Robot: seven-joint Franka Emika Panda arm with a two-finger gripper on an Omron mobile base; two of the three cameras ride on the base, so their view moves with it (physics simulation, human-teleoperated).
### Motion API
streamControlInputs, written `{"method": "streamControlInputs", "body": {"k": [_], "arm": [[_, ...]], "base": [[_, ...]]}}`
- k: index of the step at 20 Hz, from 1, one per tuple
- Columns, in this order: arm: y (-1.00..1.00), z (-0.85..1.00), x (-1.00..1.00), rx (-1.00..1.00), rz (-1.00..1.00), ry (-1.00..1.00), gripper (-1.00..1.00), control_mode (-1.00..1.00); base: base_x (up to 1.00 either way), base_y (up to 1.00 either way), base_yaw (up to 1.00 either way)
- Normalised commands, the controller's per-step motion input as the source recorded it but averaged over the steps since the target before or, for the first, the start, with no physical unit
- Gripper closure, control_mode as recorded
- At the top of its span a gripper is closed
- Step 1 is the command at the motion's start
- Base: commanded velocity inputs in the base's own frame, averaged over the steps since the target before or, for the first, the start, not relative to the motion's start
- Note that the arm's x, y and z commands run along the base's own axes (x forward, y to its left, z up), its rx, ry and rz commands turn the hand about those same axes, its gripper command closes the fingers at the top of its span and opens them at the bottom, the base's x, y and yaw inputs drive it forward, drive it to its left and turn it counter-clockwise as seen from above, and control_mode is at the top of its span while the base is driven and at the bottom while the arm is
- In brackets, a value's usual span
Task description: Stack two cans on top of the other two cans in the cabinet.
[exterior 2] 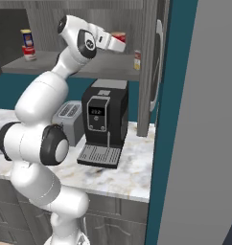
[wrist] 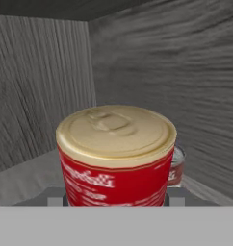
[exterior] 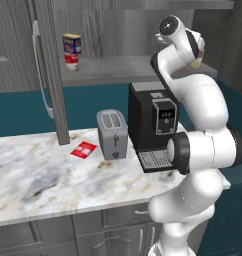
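In the hand view my gripper (wrist: 116,199) is shut on a red can (wrist: 116,158) with a cream lid and white lettering, held above the cabinet's shelf. The right base view shows that red can (exterior 2: 119,36) in my gripper (exterior 2: 116,42) above the grey shelf board (exterior 2: 89,69), up and left of the pale cream can (exterior 2: 137,60). In the hand view a red can (wrist: 175,166) with a silvery lid peeks out low behind the held can. At the shelf's left end a blue can with a yellow rim (exterior: 71,44) stands on another red can (exterior: 72,62).
The cabinet's open door with its long pale handle (exterior: 40,75) hangs at the left. Below the shelf, a black coffee machine (exterior: 153,125), a grey toaster (exterior: 112,134) and a red packet (exterior: 83,149) sit on the marble counter (exterior: 38,175).
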Motion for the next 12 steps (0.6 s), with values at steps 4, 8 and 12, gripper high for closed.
{"method": "streamControlInputs", "body": {"k": [4,8,12], "arm": [[-0.27,0.05,0.00,0.00,-0.01,0.00,1.00,-1.00],[-0.26,0.00,0.00,0.00,0.00,-0.02,1.00,-1.00],[-0.14,0.00,0.04,0.00,0.00,-0.02,1.00,-1.00]], "base": [[0.00,0.00,0.00],[0.00,0.00,0.00],[0.00,0.00,0.00]]}}
